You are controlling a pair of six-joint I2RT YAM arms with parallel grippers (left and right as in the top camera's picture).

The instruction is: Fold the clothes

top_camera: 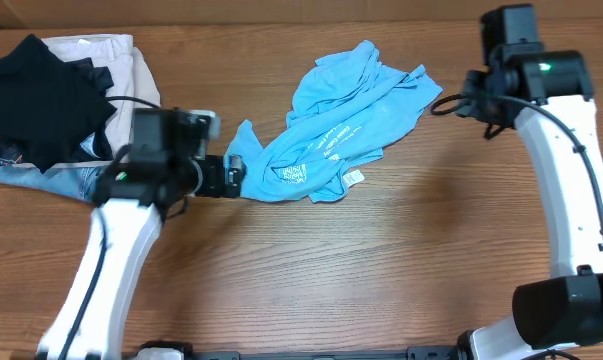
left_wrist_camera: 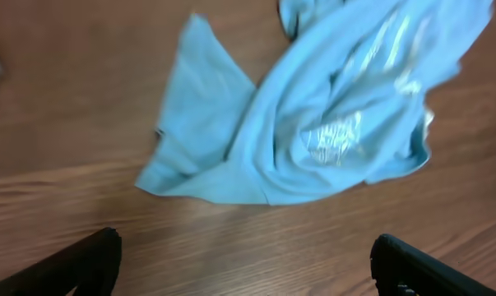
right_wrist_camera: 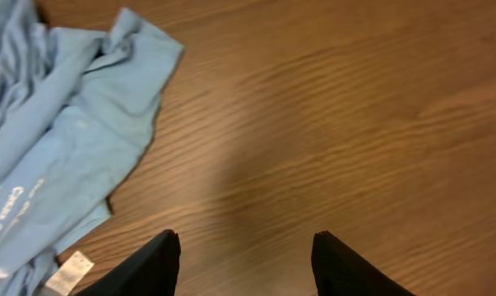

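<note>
The light sky-blue T-shirt (top_camera: 341, 125) lies crumpled on the wooden table (top_camera: 381, 260), with white print facing up. My left gripper (top_camera: 233, 172) is open and empty at the shirt's left edge; in the left wrist view the shirt (left_wrist_camera: 330, 107) lies just beyond the spread fingers (left_wrist_camera: 248, 251). My right gripper (top_camera: 459, 100) is open and empty just to the right of the shirt's upper right part. In the right wrist view the shirt (right_wrist_camera: 58, 156) lies to the left of the fingers (right_wrist_camera: 246, 240), with bare wood under them.
A pile of other clothes sits at the back left: a black garment (top_camera: 36, 95) on beige trousers (top_camera: 111, 55) and blue denim (top_camera: 41, 175). A white label (top_camera: 353, 178) sticks out at the shirt's lower edge.
</note>
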